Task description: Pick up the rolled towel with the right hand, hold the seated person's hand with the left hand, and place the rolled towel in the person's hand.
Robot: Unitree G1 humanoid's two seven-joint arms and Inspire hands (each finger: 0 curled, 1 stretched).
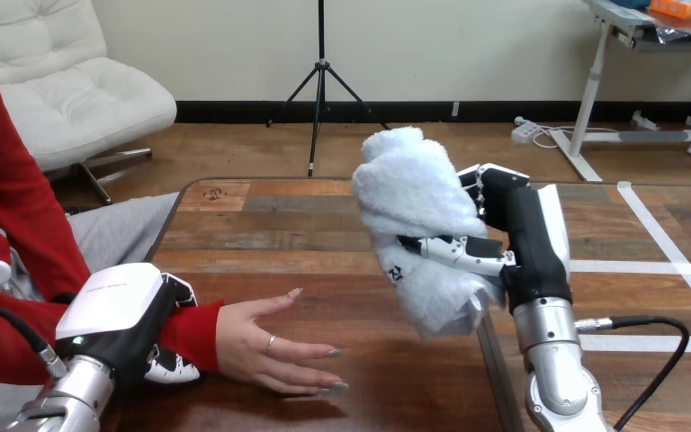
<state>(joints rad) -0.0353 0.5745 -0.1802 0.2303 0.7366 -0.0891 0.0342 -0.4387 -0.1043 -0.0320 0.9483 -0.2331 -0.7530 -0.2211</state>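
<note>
Right hand [526,243] raised, curled round rolled towel [414,193], left hand [121,310] low, clasping person's wrist [195,331]

The wooden counter [297,229], built of mixed brown planks, fills the middle and lower frame. White tape strips [621,266] cross its right side, one diagonal, two level.

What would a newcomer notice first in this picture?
The white rolled towel stands out first, held above the middle of the table by the right hand, whose fingers curl round it. At the lower left, the left hand is curled round the person's wrist, and the person's hand lies open on the table, apart from the towel.
</note>
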